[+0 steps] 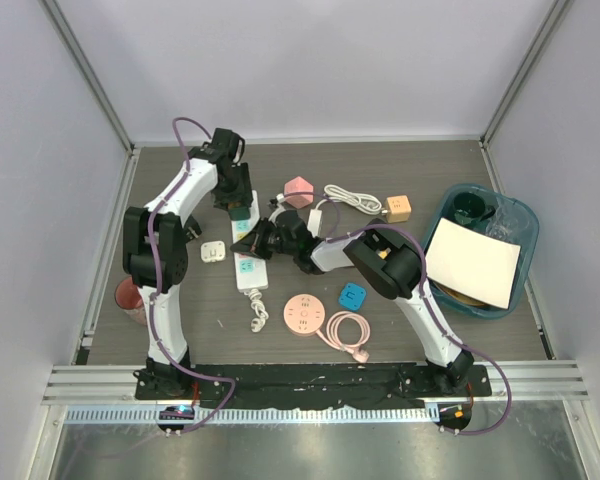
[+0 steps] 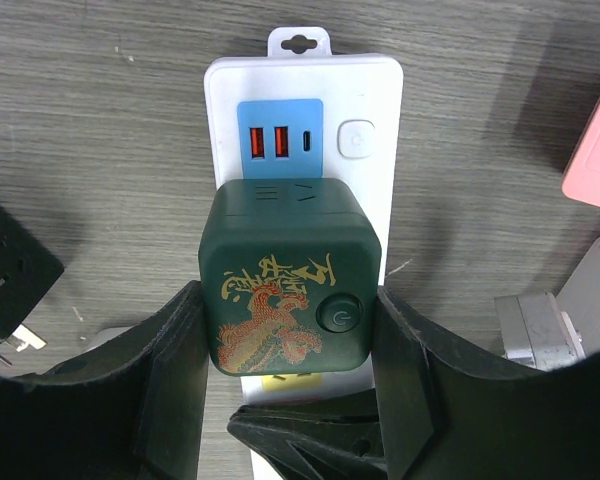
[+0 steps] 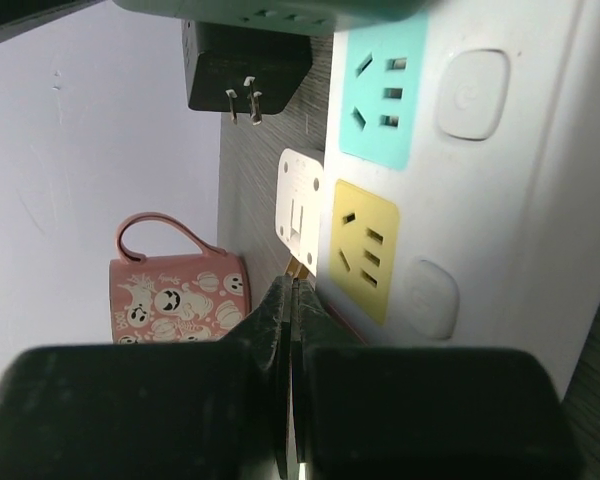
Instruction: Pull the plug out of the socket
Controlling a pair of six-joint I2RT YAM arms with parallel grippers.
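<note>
Top view: left arm is reaching into the centre-left of the frame, left gripper (image 1: 238, 207) sitting over the green cube plug (image 1: 242, 213). The plug is sitting on the far end of the white power strip (image 1: 250, 270). Right arm is bending across from the right, right gripper (image 1: 248, 243) pointing at the strip's middle. Pink mug (image 1: 130, 298) is standing at the left edge, blue bin (image 1: 450, 200) at the right

Left wrist view: fingers (image 2: 175, 350) are pressing against both sides of the plug (image 2: 280, 250), jaws about halfway apart and gripping it. Plug is sitting on the strip (image 2: 380, 200) just below the blue USB panel (image 2: 280, 140). Black adapter (image 2: 10, 270) is lying at the left edge

Right wrist view: right gripper (image 3: 292, 285) is showing its fingers closed tight together, holding nothing, tips sitting at the strip's (image 3: 510, 200) edge beside the yellow socket panel (image 3: 365, 250); can't tell if they are pressing on it. Small white adapter (image 3: 300, 205) is lying just beside the strip, the mug (image 3: 175, 290) at lower left
</note>
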